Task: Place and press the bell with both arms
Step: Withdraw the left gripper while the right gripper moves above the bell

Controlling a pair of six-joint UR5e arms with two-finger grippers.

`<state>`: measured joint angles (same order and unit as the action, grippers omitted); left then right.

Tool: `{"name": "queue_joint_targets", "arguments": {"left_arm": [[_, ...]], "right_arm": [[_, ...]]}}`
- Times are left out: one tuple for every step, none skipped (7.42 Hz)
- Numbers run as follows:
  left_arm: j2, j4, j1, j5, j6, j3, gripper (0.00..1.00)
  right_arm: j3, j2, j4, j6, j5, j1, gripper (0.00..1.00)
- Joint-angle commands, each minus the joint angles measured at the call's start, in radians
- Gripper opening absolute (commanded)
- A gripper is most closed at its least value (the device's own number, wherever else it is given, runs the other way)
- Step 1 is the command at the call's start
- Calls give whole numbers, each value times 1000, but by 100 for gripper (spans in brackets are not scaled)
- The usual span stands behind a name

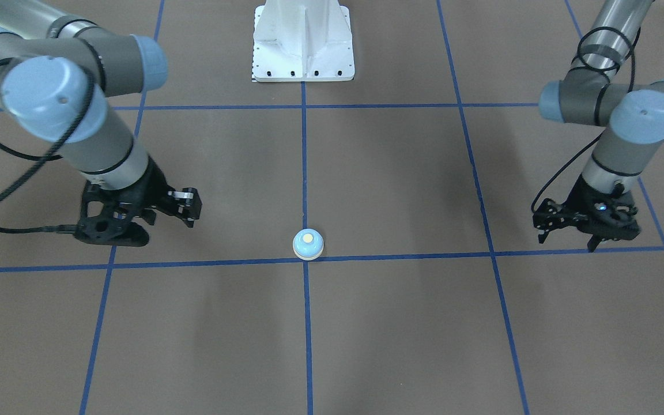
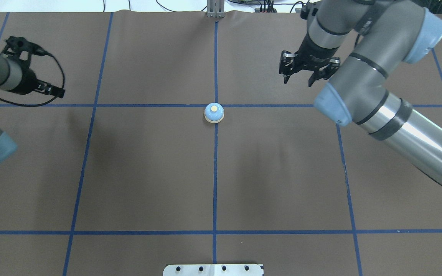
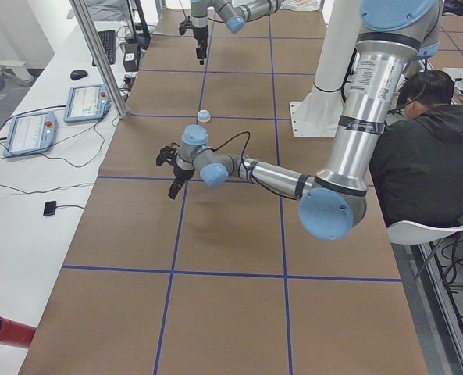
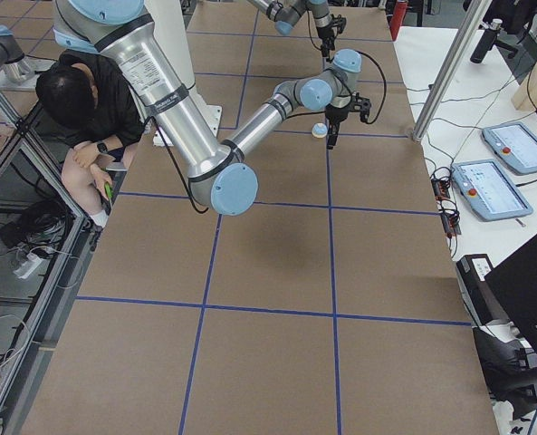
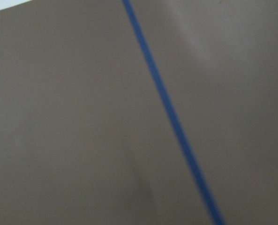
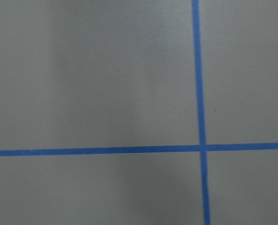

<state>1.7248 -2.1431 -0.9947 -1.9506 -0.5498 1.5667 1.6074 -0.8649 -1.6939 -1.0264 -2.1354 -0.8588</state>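
The small light-blue bell (image 1: 308, 244) with a cream button stands upright at a crossing of blue tape lines in the middle of the table; it also shows in the overhead view (image 2: 214, 112). My right gripper (image 1: 169, 222) hangs open and empty above the table, well to the bell's side, and shows in the overhead view (image 2: 298, 79). My left gripper (image 1: 565, 241) is open and empty far on the other side, near the table's edge (image 2: 37, 69). Both wrist views show only brown table cover and blue tape, save for a white strip past the table's edge in the left one.
The white bolted pedestal (image 1: 303, 46) stands at the robot's side of the table. Blue tape lines (image 2: 215, 172) grid the brown cover. A side bench holds control tablets (image 3: 83, 101). A seated person (image 3: 426, 156) is beside the pedestal.
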Motion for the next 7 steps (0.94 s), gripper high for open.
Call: {"name": "queue_joint_targets", "arguments": {"left_arm": [[-240, 31, -108, -131, 120, 137, 100], [-331, 82, -140, -139, 198, 207, 100], [-374, 200, -181, -139, 285, 290, 100], [-381, 356, -226, -137, 389, 361, 100], [-373, 491, -269, -134, 484, 410, 100], [-370, 511, -284, -134, 502, 420, 100], [-367, 511, -285, -136, 502, 418, 100]], "right_arm": [[-58, 87, 0, -53, 96, 101, 0], [-104, 127, 0, -50, 109, 122, 0], [-191, 189, 19, -50, 121, 147, 0], [-270, 208, 116, -50, 138, 167, 0], [-334, 210, 207, -49, 141, 173, 0], [-348, 210, 212, -46, 141, 178, 0], [-349, 210, 214, -41, 141, 184, 0]]}}
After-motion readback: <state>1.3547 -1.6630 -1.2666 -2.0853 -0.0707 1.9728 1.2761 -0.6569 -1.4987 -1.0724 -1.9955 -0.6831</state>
